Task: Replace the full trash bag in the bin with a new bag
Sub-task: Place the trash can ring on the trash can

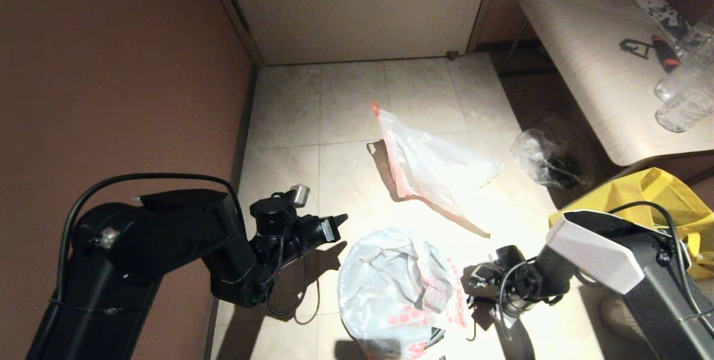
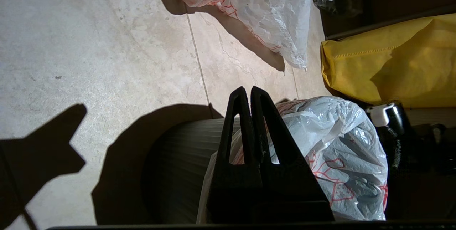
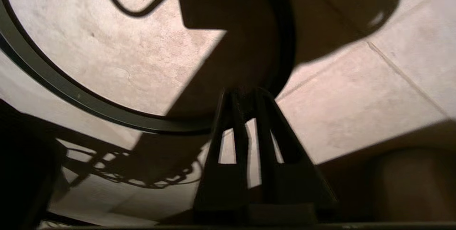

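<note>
Left jaws (image 1: 340, 219): clenched, holding nothing, hanging above the floor (image 1: 290, 120).
Right jaws (image 3: 245, 94): parted by a narrow slit, low over the floor, tips right at the grey hoop (image 3: 71, 91); cannot tell whether touching it.
Grey hoop: flat on the floor, curving away from the right jaw tips, off the bin.
Bin (image 2: 178, 158): between the two sets of jaws, just beside the right ones, below and beyond the left ones.
New bag (image 1: 390, 287): stuffed in the bin's mouth, crumpled, red characters showing, near the right jaws.
Full trash bag (image 1: 435, 167): standing up on the floor, well apart from both sets of jaws, beyond the bin.
Yellow tote bag (image 1: 658, 192): behind the right arm.
</note>
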Robot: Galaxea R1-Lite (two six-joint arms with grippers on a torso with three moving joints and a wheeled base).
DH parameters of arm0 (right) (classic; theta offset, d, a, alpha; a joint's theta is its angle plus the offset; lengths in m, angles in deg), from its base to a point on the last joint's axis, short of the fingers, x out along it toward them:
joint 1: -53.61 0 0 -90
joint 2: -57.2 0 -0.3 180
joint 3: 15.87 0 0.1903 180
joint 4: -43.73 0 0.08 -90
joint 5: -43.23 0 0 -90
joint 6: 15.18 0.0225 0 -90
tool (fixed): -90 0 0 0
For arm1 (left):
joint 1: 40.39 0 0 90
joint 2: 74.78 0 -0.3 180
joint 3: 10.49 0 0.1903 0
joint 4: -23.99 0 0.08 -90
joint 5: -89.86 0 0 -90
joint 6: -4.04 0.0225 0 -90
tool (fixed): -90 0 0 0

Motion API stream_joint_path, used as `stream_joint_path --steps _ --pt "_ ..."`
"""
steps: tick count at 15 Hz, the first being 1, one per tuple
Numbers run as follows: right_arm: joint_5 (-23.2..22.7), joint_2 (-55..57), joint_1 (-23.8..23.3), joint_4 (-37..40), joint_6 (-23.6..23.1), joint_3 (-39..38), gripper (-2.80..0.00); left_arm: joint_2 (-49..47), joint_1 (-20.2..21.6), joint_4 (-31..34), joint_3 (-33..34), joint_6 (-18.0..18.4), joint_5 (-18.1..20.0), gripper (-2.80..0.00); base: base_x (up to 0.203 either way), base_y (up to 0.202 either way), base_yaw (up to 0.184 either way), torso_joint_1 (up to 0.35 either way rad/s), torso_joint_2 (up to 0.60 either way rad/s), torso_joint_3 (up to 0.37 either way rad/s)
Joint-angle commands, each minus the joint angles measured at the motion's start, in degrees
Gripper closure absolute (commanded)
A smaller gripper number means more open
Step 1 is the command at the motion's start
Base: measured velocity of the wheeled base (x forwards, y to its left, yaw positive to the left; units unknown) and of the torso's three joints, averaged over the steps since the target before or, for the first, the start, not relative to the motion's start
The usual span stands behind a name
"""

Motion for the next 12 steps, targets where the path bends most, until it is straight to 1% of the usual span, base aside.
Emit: stream_joint_path --steps 1,2,3,6,12 --pt "-0.67 3.6 0.02 0.83 -1.16 2.4 -2.8 -0.15 -0.09 -0.42 0.0 -0.12 0.04 0.0 0.0 0.0 0.0 0.0 0.0 0.0" --pt "-2.59 4.07 0.07 1.49 -1.32 3.72 -2.8 -0.22 -0.18 -0.42 0.0 -0.12 0.04 0.0 0.0 0.0 0.0 0.0 0.0 0.0" --pt "-3.12 5.25 0.13 1.4 -1.23 5.95 -2.8 -0.22 -0.18 -0.42 0.0 -0.04 0.04 0.0 0.0 0.0 0.0 0.0 0.0 0.0" --pt "-3.49 7.86 -0.51 2.3 -1.39 11.93 -2.8 -0.22 -0.18 -0.42 0.0 -0.12 0.04 0.0 0.0 0.0 0.0 0.0 0.0 0.0" --pt "-3.43 14.03 -2.63 2.67 -4.92 19.01 -2.8 -0.22 -0.18 -0.51 0.0 -0.12 0.04 0.0 0.0 0.0 0.0 0.0 0.0 0.0"
